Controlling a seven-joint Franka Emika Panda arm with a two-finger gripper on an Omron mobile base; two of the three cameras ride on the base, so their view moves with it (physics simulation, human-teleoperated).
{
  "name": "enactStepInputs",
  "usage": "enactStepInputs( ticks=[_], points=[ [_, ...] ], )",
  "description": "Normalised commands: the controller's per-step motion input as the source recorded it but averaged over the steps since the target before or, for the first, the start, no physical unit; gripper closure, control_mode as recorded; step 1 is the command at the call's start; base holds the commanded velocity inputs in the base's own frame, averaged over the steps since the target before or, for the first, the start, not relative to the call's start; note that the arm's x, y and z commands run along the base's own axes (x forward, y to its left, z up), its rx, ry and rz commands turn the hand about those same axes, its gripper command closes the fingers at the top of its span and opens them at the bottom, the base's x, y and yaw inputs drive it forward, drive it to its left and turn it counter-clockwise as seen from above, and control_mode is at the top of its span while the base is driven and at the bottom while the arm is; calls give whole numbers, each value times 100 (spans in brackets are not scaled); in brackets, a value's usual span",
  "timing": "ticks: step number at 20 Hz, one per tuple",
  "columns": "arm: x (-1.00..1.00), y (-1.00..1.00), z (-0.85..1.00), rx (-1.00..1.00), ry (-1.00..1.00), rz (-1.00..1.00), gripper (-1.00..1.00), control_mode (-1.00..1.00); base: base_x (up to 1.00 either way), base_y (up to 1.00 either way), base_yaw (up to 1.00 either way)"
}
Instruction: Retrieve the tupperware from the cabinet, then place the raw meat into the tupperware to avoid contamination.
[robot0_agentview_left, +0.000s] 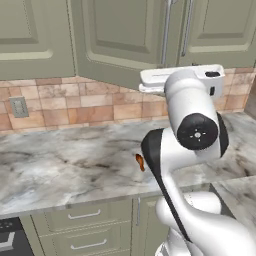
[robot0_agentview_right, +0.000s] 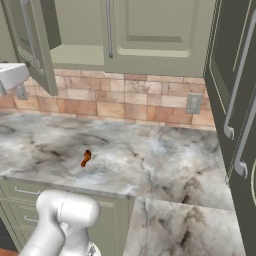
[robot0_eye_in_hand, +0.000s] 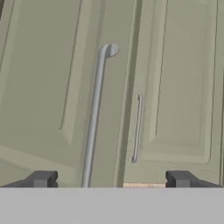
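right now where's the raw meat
The raw meat lies on the marble counter, about midway from front to back and below the open cabinet; in the left base view it peeks out beside the arm.

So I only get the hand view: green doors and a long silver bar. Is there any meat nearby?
Observer: Yes. The raw meat lies on the marble counter below, about midway from front to back.
Visitor: And are those doors all closed?
Observer: No. The right base view shows one door of the cabinet swung out, with plain green interior behind it.
Visitor: Anything else on that wall?
Observer: A grey outlet plate sits on the brick backsplash under the cabinet.
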Motion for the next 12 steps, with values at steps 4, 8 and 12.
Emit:
enactStepInputs(
  ticks=[4,8,12],
  points=[
    [-35,-73,0,14,0,0,-100,-100,0,0,0],
    [-31,-76,0,17,0,2,-100,-100,0,0,0],
    [-24,-67,-4,16,2,6,-100,-100,0,0,0]
  ],
)
